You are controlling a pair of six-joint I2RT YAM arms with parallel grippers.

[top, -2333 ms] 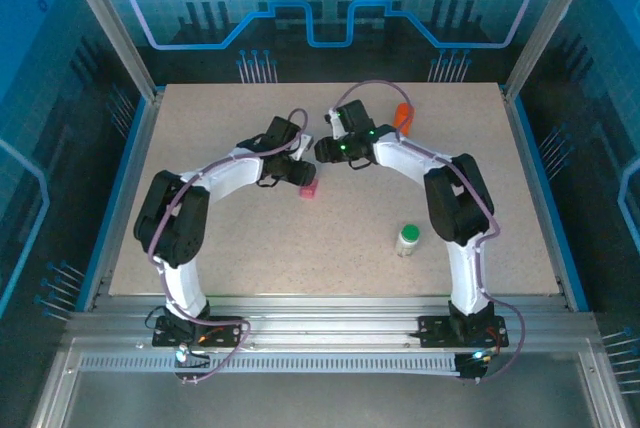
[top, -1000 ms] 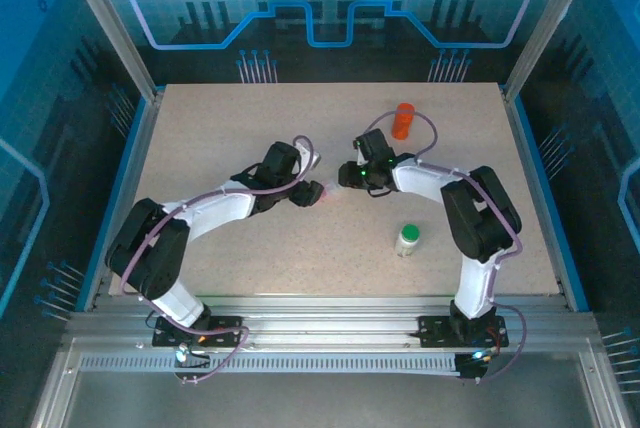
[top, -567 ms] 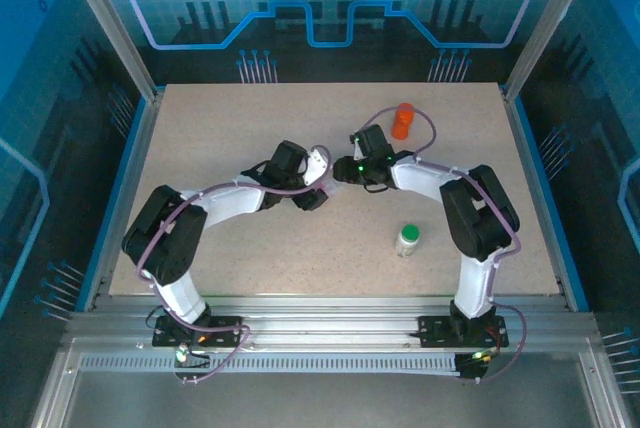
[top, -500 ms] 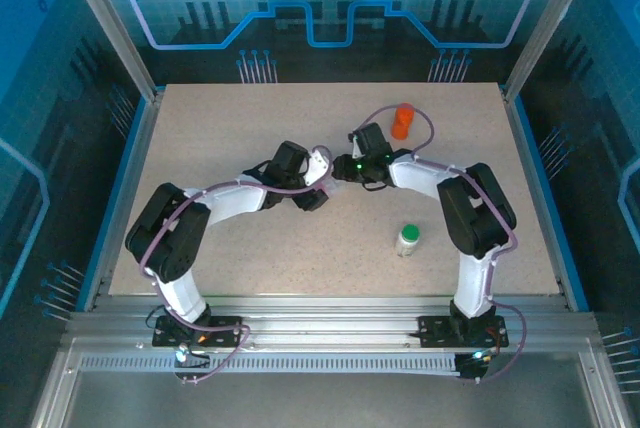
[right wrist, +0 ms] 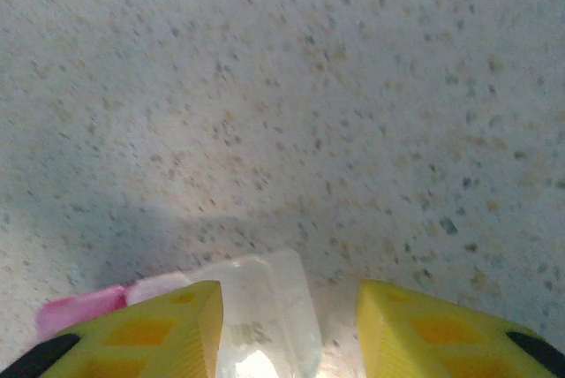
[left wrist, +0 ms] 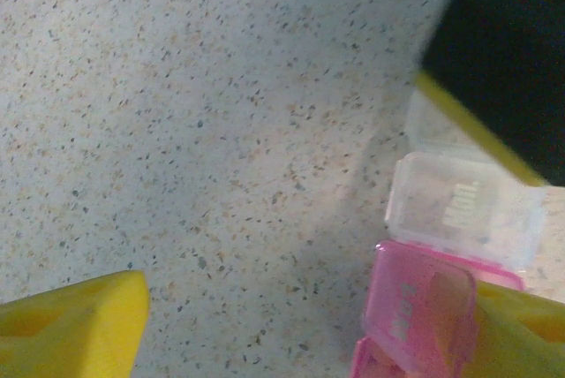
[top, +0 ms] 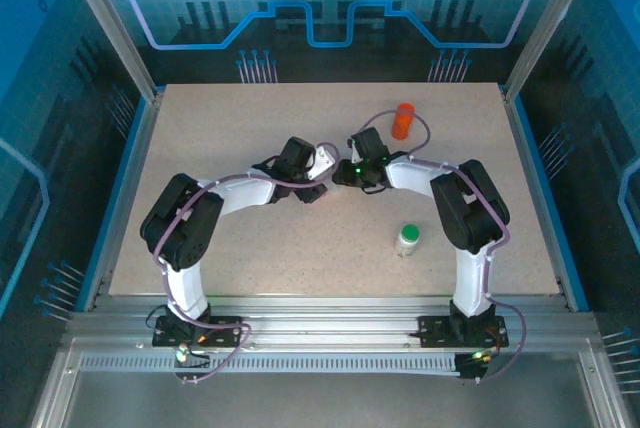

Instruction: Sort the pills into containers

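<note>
Nearest the bases, the left arm (top: 185, 223) and right arm (top: 465, 203) arch inward over the speckled table (top: 250, 258). A green-capped bottle (top: 408, 239) stands just inside the right arm's elbow.

Farther in, at the table's middle, the two wrists almost meet over the pill box (left wrist: 446, 254). In the left wrist view its long axis runs away from the camera and leans slightly right. The pink compartment (left wrist: 419, 307) is the near end. The clear compartment (left wrist: 463, 210) is the far end, pointing at a dark, yellow-edged finger (left wrist: 503, 60) of the other arm.

A second ago the wrists stood slightly apart and pink showed between them from above. Now they have closed in and the left elbow has swung inward. The green-capped bottle has kept its place.

The left gripper (left wrist: 309, 298) has its jaws spread wide. The box sits at the right-hand side of that gap, its pink end against the right-hand yellow finger (left wrist: 521, 334).

The right gripper (right wrist: 290, 288) has its jaws parted about the clear end (right wrist: 265, 307). That end lies against the left-hand finger (right wrist: 141, 334) in its view, with a strip of bare table before the other. The pink end pokes out beyond the left-hand finger, so the box lies across this gap.

Beyond, an orange bottle (top: 403, 120) stands upright near the far edge.
</note>
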